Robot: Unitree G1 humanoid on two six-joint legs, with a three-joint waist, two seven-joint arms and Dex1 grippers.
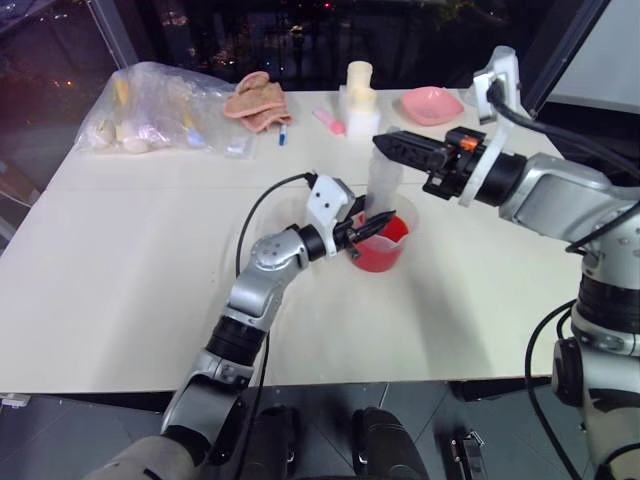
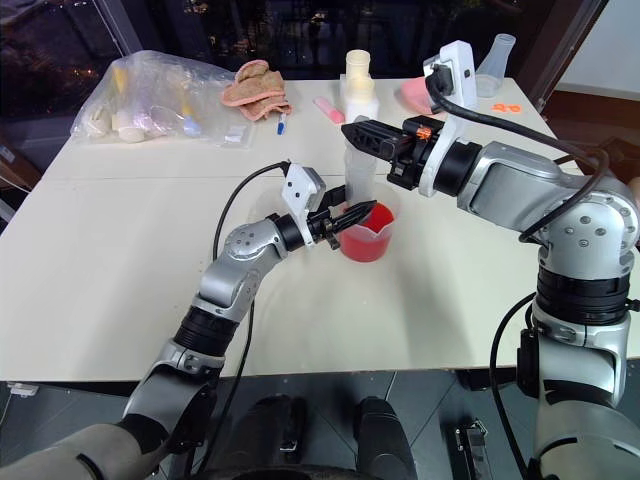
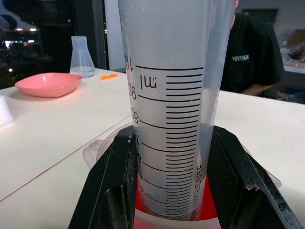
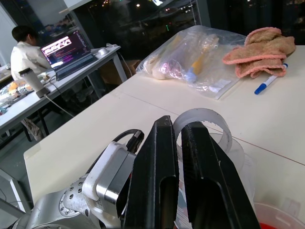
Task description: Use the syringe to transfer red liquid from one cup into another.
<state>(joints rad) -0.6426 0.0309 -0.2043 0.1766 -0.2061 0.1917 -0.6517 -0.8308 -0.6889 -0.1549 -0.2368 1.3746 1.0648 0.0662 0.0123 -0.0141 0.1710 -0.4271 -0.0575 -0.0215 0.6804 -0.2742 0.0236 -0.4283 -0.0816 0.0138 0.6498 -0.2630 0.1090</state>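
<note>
Drawing step: syringe (image 3: pixel 169 119) upright in the large beaker (image 1: pixel 383 243) of red liquid (image 1: pixel 376 257), left gripper (image 1: pixel 368 226) jaws pinching its barrel, right gripper (image 1: pixel 392 146) jaws slightly apart at the plunger top, needing a steady upward pull next.

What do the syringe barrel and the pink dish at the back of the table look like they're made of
Syringe: likely frosted, translucent plastic; black graduations are printed on it and light passes through. Pink dish: probably smooth, opaque plastic or melamine with a slight sheen; hard to tell for sure.
</note>
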